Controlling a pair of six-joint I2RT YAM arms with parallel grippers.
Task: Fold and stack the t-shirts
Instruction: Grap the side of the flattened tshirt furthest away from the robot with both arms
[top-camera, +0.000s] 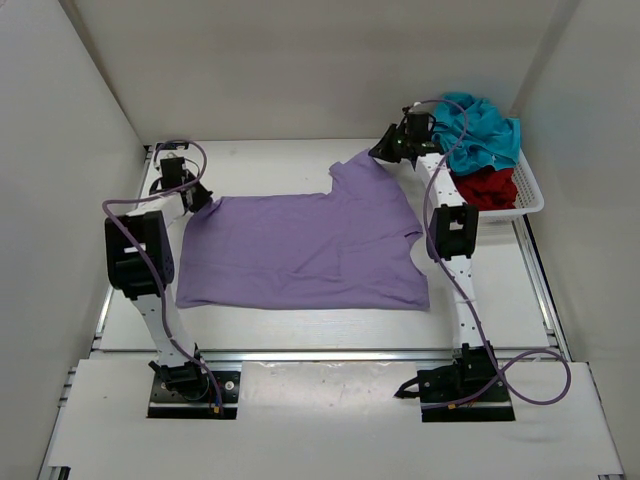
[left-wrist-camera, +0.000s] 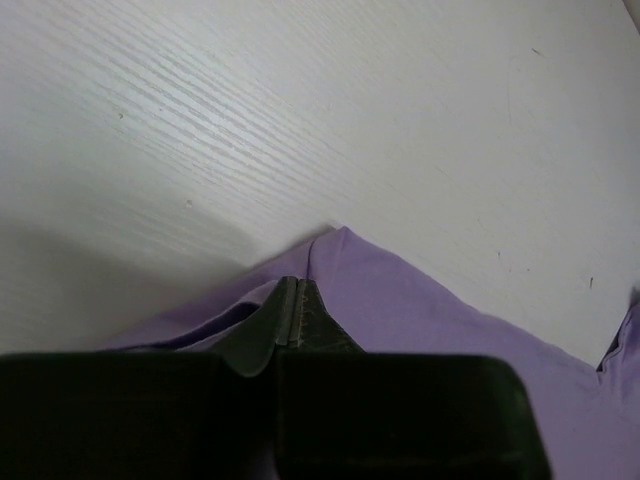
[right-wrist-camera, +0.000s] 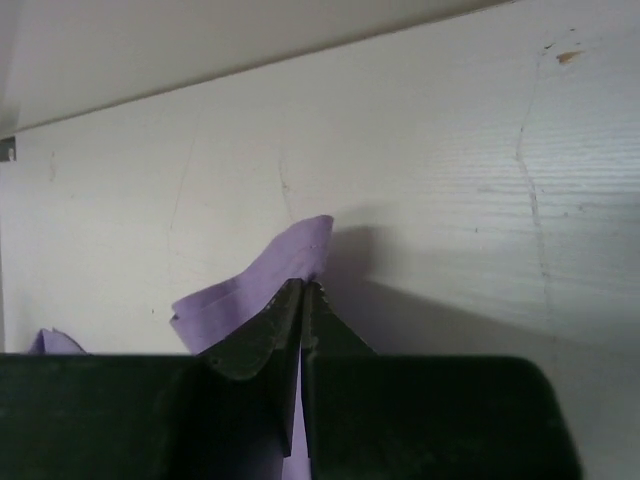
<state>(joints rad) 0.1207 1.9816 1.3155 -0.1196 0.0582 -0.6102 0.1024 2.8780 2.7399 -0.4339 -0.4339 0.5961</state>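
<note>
My left gripper (top-camera: 199, 199) and right gripper (top-camera: 384, 153) each clamp a far corner of the lavender t-shirt (top-camera: 300, 250), so I can draw it flat for folding.

**Fig.** My left arm (top-camera: 160, 310) and right arm (top-camera: 462, 300): white links with black joint housings, black base plates (top-camera: 195, 395), looping purple cables (top-camera: 566, 372). Wrist views show dark, wedge-shaped fingers (left-wrist-camera: 262, 335), apparently rubber-padded.
</note>
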